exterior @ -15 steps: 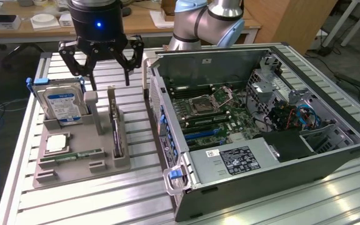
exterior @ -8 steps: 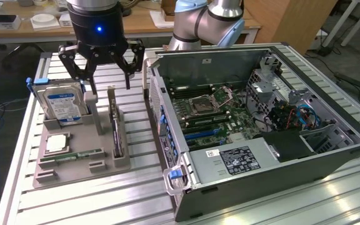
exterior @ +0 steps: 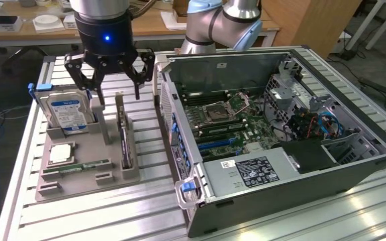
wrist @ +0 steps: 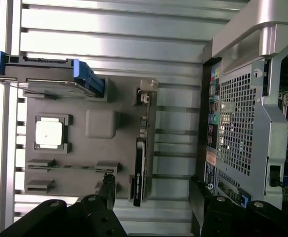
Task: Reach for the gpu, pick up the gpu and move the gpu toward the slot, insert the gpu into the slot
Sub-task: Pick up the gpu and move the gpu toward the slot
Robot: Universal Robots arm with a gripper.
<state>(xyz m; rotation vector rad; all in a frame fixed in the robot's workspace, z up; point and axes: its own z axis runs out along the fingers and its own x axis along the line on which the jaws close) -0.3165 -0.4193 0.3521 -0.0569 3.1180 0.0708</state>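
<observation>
One gripper (exterior: 116,89), jaws spread wide and empty, hangs over the gpu (exterior: 123,135) without touching it. Gpu stands on edge in the gray holder (exterior: 79,179), along its edge nearest the computer case (exterior: 300,196), probably upright so the jaws can straddle it.

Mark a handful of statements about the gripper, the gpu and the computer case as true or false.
1. The gripper is open and holds nothing. True.
2. The gpu is seated inside the computer case. False: it stands on edge in the grey parts holder, outside the case.
3. The blue-labelled hard drive stands upright in the same holder. True.
4. The computer case is closed up. False: its side is off and the motherboard shows.
5. The gripper hovers over the holder, above one end of the gpu. True.
</observation>
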